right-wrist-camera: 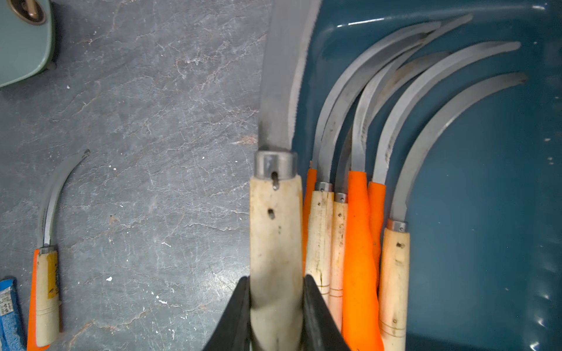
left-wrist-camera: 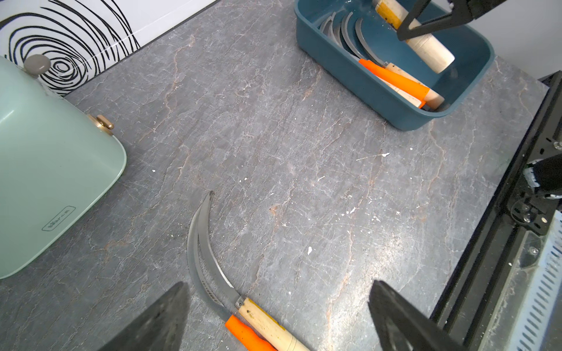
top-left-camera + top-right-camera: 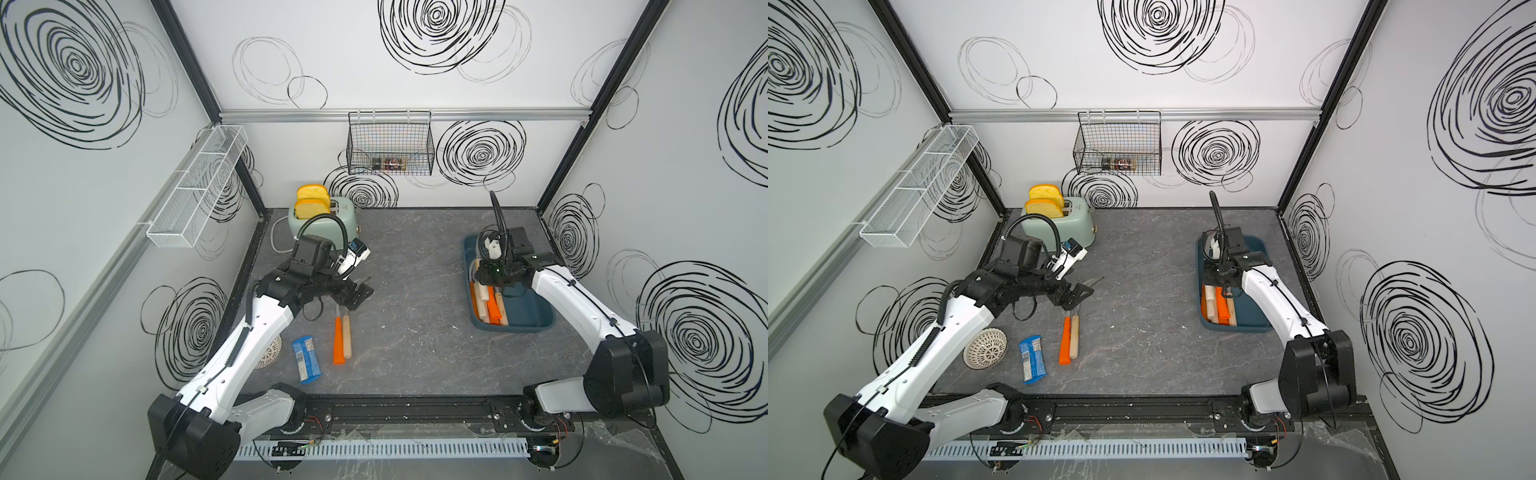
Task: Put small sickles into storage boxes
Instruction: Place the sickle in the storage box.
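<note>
Teal tub holds six sickles; two sickles outside; right tool pinches wooden sickle; left tool spread.

Inside a robotics lab test cell: white panels printed with black swirls and black frame posts box in a grey bench, with a left arm and right arm mounted on its front rail, near a toaster.
</note>
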Robot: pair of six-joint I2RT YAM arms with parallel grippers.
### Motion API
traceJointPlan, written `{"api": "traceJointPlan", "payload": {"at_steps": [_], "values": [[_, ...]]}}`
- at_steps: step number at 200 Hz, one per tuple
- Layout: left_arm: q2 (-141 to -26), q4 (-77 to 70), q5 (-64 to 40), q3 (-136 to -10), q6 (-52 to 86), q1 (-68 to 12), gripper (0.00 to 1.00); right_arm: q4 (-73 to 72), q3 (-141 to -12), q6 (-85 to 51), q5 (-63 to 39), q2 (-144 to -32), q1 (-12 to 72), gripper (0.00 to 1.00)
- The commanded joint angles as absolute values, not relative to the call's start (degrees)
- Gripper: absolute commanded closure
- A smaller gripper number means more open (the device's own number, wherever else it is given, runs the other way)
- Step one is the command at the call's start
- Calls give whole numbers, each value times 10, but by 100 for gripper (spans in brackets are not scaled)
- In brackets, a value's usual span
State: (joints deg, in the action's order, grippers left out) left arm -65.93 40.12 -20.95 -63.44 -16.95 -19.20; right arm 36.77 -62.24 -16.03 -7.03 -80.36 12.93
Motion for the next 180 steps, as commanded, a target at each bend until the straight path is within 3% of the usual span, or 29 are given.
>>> {"api": "traceJointPlan", "payload": {"at_steps": [1, 180], "values": [[-667, 384, -218, -655, -183, -198, 4, 378, -613, -158, -69, -789, 120, 95], [-682, 376, -236, -655, -192, -216, 4, 352, -576, -157, -18, -856, 97, 94]]}}
